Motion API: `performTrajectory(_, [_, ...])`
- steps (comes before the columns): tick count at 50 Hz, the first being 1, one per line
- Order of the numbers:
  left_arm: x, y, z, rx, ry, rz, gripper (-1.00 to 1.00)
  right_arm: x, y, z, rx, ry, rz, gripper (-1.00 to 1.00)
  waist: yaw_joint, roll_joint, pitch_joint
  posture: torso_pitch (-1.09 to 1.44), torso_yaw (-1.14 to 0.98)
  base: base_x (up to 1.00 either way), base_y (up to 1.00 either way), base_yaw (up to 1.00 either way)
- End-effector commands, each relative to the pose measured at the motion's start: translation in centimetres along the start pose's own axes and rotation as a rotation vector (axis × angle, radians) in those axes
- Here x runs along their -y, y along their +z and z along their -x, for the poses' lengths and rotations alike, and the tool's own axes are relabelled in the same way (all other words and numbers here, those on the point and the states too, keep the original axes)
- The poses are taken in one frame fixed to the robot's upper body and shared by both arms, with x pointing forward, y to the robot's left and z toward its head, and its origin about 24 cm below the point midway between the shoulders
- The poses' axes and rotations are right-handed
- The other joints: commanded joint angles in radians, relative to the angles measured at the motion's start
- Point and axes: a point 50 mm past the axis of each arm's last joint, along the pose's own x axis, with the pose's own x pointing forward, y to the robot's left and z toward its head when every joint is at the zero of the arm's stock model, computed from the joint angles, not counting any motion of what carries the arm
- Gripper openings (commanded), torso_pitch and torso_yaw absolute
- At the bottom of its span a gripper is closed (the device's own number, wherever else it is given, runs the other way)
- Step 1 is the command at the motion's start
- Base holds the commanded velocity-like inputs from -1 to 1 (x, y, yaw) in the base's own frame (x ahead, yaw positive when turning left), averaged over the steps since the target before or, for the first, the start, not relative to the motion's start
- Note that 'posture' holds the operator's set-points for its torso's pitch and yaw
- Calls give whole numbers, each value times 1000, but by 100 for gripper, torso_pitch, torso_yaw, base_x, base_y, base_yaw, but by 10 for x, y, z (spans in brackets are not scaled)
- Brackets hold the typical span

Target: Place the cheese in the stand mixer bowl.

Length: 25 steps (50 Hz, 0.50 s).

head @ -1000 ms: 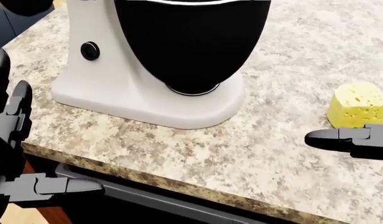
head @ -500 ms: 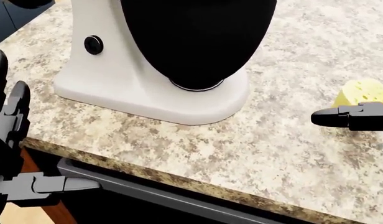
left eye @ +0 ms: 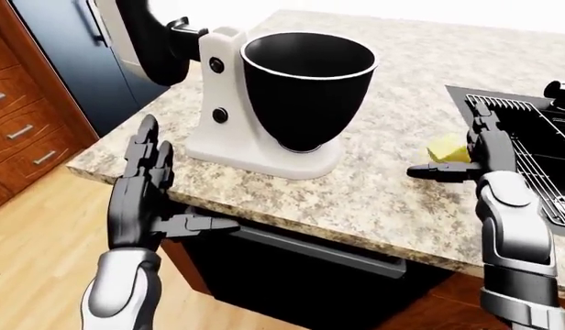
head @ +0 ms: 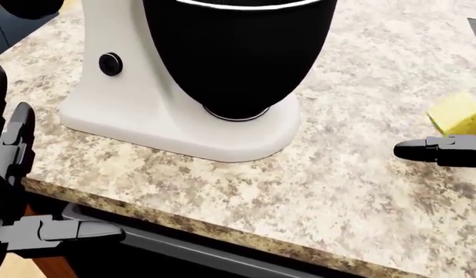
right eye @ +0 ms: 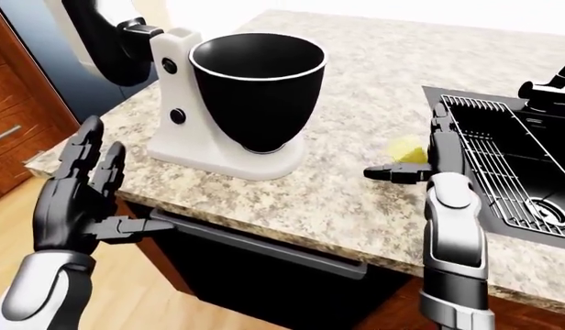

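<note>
A white stand mixer (left eye: 218, 103) stands on the granite counter with a black bowl (left eye: 305, 86), open at the top and empty. A yellow cheese wedge (left eye: 446, 149) lies on the counter right of the mixer; it also shows at the right edge of the head view (head: 459, 113). My right hand (left eye: 475, 155) is open, fingers upright beside the cheese and thumb (head: 439, 150) pointing left below it, not holding it. My left hand (left eye: 149, 189) is open and empty, off the counter's left edge.
A black sink (right eye: 517, 179) with a wire rack and a faucet (right eye: 548, 86) is set in the counter at the right. A dark appliance door with a handle (left eye: 292, 247) sits under the counter edge. Wooden drawers (left eye: 21, 137) and floor are at the left.
The camera has shifted slightly. My right thumb has moved a little right and down in the head view, and the cheese now shows further up at the right edge. The left hand hardly moved.
</note>
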Motion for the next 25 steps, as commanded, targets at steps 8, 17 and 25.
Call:
performTrajectory(8, [2,15,1,85,-8,-5,100,-26,-31,-3,-150,163,-92,47,4,2,-10,0,0,0,0,0])
performTrajectory(17, [2,15,2,85,-9,-1,100,-26,-26,0,-138,150,-124,-100,9,-1,-15,0,0,0,0,0])
performTrajectory(25, [1,18,2,92,-5,2,100,-24,-2,6,-63,141,-97,-100,14,-3,-16,0,0,0,0,0])
